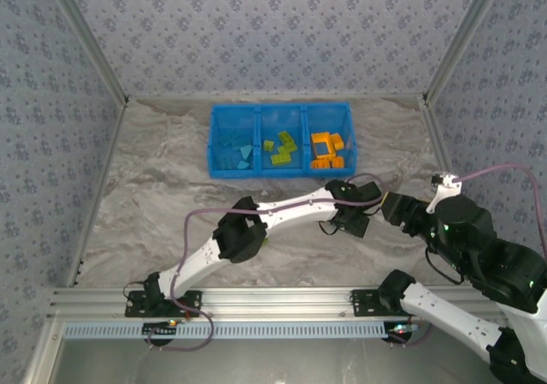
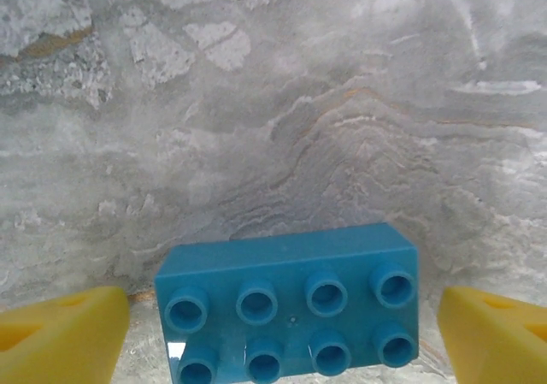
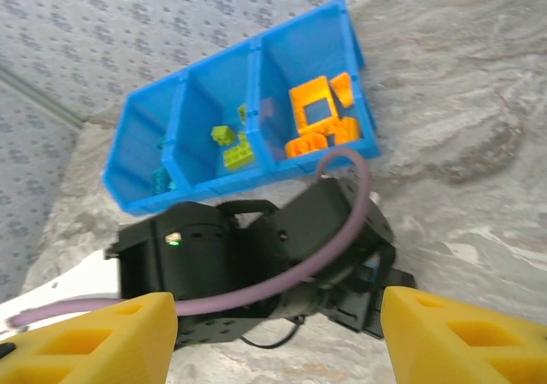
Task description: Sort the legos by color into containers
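A light blue two-by-four lego (image 2: 291,311) lies studs-up on the marble table, between the yellow fingers (image 2: 60,337) of my left gripper (image 2: 286,337). The jaws stand wide, with a gap on each side of the brick, so the gripper is open. From above, the left gripper (image 1: 355,224) points down in front of the bin's right end and hides that brick. The blue containers (image 1: 278,172) hold light blue legos (image 1: 239,153) on the left, lime green ones (image 1: 282,149) in the middle and orange ones (image 1: 326,151) on the right. My right gripper (image 3: 278,341) is open and empty, just right of the left wrist.
The left arm's black wrist (image 3: 256,264) and purple cable (image 3: 342,230) lie right in front of my right gripper (image 1: 391,206). Patterned walls enclose the table on three sides. Bare marble tabletop (image 1: 154,196) stretches to the left of the arms.
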